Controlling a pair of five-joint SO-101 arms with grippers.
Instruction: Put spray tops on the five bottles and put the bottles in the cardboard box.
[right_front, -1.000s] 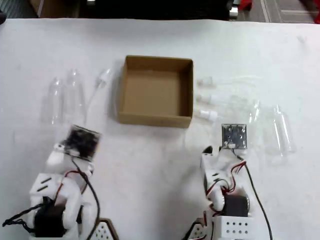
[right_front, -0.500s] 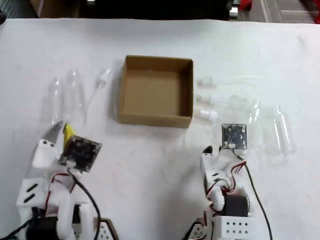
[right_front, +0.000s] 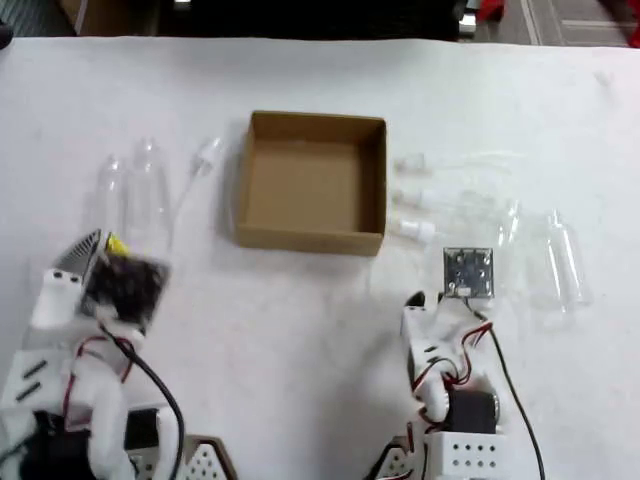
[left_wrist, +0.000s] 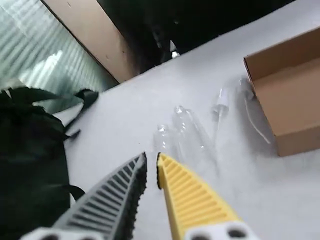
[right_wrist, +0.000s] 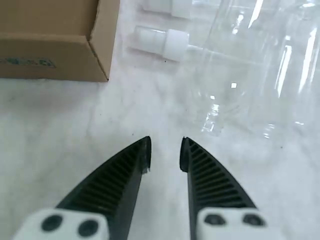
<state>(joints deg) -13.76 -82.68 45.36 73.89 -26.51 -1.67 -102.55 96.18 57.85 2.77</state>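
Left tool (right_front: 98, 242) has just swung outward: a sec ago its wrist sat tucked nearer the middle of the surface (right_front: 300, 340) w/ the tips hidden under it, half a sec ago the grey & yellow tips peeked out, and now they sit further to the outside, aimed up at the left bottles (right_front: 130, 192), near them but not touching. Its jaws are all but pressed together, just a thin slit, nothing btwn them. Right tool (right_wrist: 165, 144) hasn't budged in that sec. It's slightly spread, empty, over bare surface just short of the right bottles (right_wrist: 260, 65). As for the task's things, the cardboard box (right_front: 310, 240) sits open & empty mid-surface. The two left bottles lie uncapped beside it, w/ two spray tops (right_front: 207, 155) and their long tubes lying btwn them and the box wall. On the other side the right spray tops (right_front: 412, 228) lie in a short column just beside the box, clear bottles beyond them, exact count hard to make out. So nothing's capped, nothing's boxed, and I'd say the job's at its very start. The left arm's shift reads to me as lining up for a first pick on that side, prob. a bottle. The tool would need to spread much wider first, and those slick round bottles look apt to roll if nudged.
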